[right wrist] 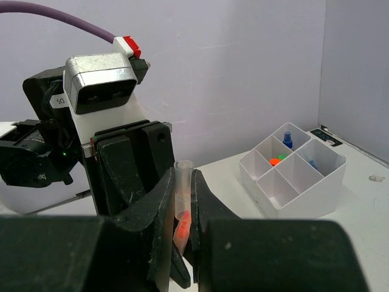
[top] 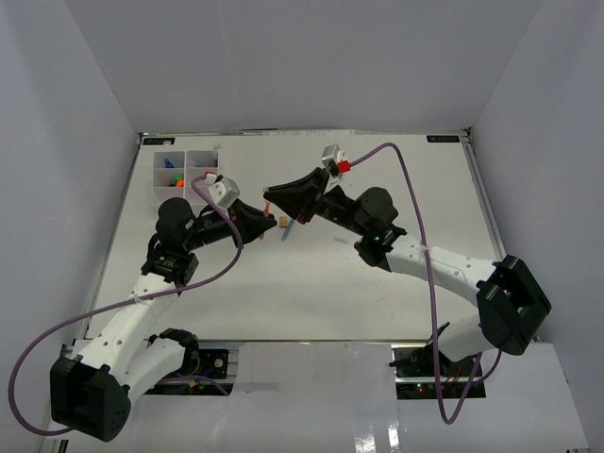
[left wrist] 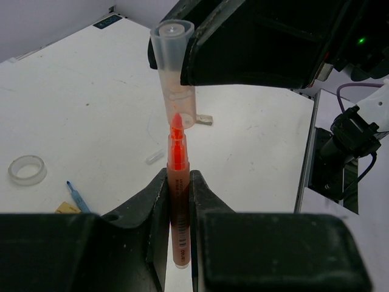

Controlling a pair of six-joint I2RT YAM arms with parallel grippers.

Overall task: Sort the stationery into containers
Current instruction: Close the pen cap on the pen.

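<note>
My left gripper is shut on the barrel of an uncapped orange highlighter, tip pointing away from the wrist. My right gripper is shut on its clear cap. The cap meets the highlighter end to end, and the orange tip shows just inside its open mouth. From above, both grippers meet over the table's middle, left and right. The organiser tray stands at the back left, holding a blue-capped glue bottle and orange-capped and green-capped highlighters.
A tape ring, a blue pen and a brass clip lie on the table below the grippers. The pen and clip sit under the meeting point. White walls enclose the table on three sides.
</note>
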